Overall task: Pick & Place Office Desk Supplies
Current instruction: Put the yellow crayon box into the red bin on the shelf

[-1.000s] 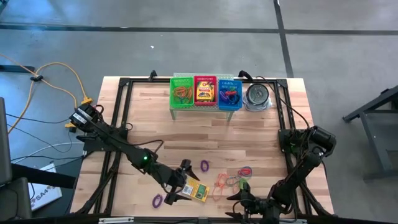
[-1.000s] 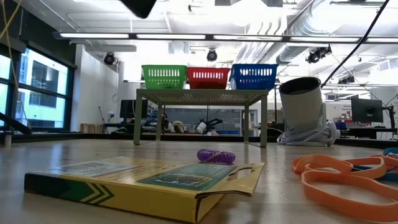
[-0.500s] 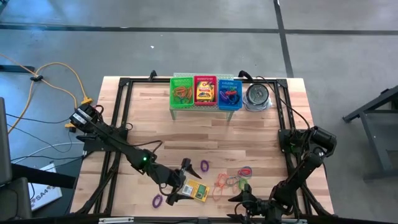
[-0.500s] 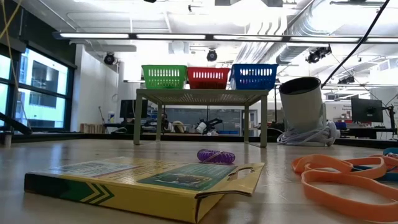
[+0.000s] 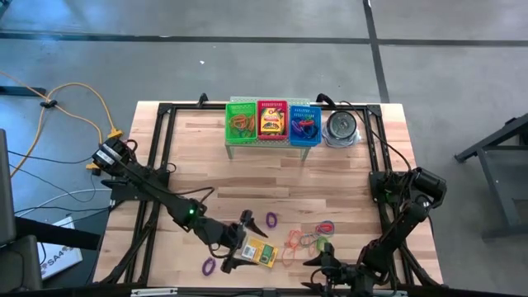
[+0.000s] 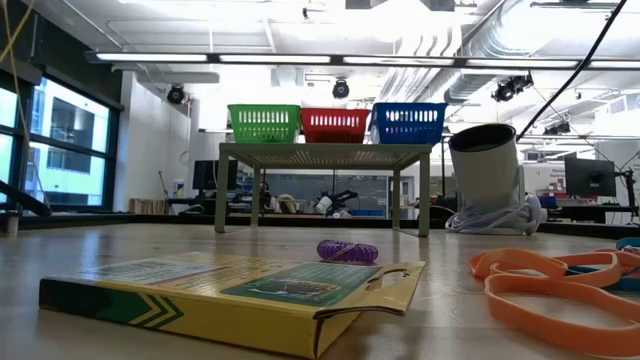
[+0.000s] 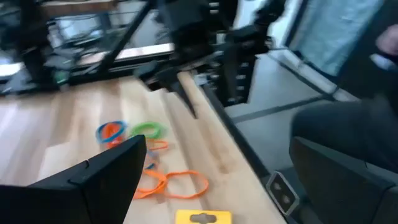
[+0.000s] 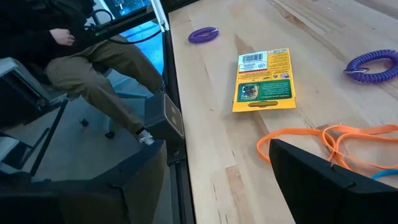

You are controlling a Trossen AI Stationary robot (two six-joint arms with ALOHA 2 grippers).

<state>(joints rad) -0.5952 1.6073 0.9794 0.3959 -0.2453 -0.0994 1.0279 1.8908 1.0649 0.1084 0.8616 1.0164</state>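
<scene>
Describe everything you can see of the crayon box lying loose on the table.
The crayon box is a small flat carton that looks like cardboard, yellow with a green panel, a white barcode label at one end and a hang-slot tab at the other. It lies flat on the bare wood table near the front edge, a little skewed to the table's edges. Orange bands lie beside it, apart from it. The left gripper hangs open well above it, not touching it.

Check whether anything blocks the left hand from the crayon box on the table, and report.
Nothing visible does. The left hand hovers open well above the crayon box, with bare table around it. The nearest rubber bands, one purple and an orange cluster, lie off to either side, not between them.
</scene>
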